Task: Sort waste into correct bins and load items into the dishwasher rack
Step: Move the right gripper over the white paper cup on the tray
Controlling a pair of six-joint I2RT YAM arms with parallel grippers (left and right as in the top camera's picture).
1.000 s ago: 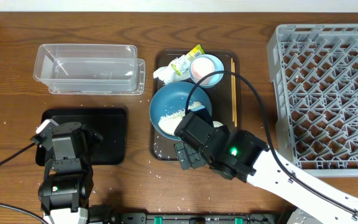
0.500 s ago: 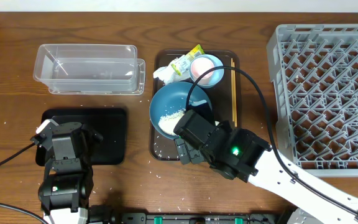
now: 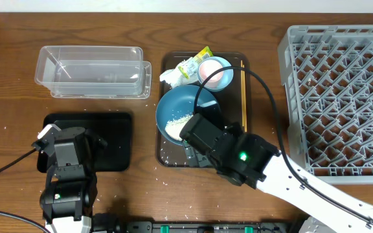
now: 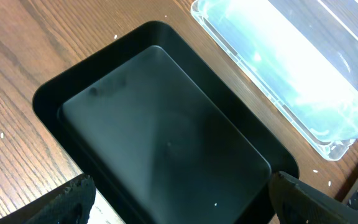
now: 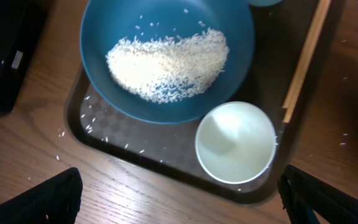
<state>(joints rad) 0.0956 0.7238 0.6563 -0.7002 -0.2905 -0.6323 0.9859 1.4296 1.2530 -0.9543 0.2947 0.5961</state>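
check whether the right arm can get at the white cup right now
Probably yes. The right gripper is open, above and just to one side of the white cup, with nothing over it. The dark-blue dish and chopsticks sit close beside the cup, so finger room looks tight.

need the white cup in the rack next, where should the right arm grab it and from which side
Probably best to take the white cup by its rim, straight from above: it stands upright, mouth open. Pinch the wall on the side toward the near edge of the brown tray; the dark-blue dish crowds one side and the chopsticks lie close on the other.
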